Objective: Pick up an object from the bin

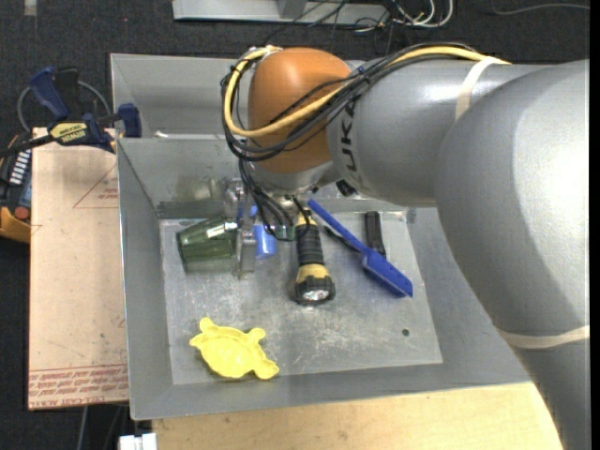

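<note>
My gripper (247,249) is low in the bin's left half, under the orange wrist cover. It stands right against the right end of a green translucent cup (206,244) that lies on its side by the left wall. Just right of the gripper lies a black flashlight (308,268) with a yellow ring, its lens facing the front. Whether anything is held is hidden by the wrist.
A blue long-handled brush (367,251) lies slantwise right of the flashlight, with a small black bar (374,232) beside it. A yellow flat toy (232,350) rests near the front left corner. The big grey arm covers the bin's right side.
</note>
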Robot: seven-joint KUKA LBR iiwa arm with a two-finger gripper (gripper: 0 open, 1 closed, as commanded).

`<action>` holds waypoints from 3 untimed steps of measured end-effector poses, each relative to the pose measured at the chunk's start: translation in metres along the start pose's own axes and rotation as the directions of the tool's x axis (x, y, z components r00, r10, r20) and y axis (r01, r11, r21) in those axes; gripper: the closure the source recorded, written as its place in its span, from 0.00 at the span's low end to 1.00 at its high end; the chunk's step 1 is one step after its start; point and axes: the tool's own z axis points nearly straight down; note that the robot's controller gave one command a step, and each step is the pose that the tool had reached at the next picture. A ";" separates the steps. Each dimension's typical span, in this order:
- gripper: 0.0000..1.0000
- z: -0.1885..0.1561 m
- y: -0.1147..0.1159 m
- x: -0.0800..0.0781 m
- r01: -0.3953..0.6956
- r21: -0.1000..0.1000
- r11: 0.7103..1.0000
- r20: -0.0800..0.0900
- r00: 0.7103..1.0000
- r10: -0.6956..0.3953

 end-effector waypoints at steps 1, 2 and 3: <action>0.00 -0.005 -0.001 -0.002 -0.004 -0.001 1.000 0.007 1.000 0.004; 0.00 0.069 -0.003 0.001 0.012 -0.001 1.000 0.000 1.000 -0.012; 0.00 0.068 0.007 -0.005 0.267 0.000 0.964 0.011 0.964 -0.267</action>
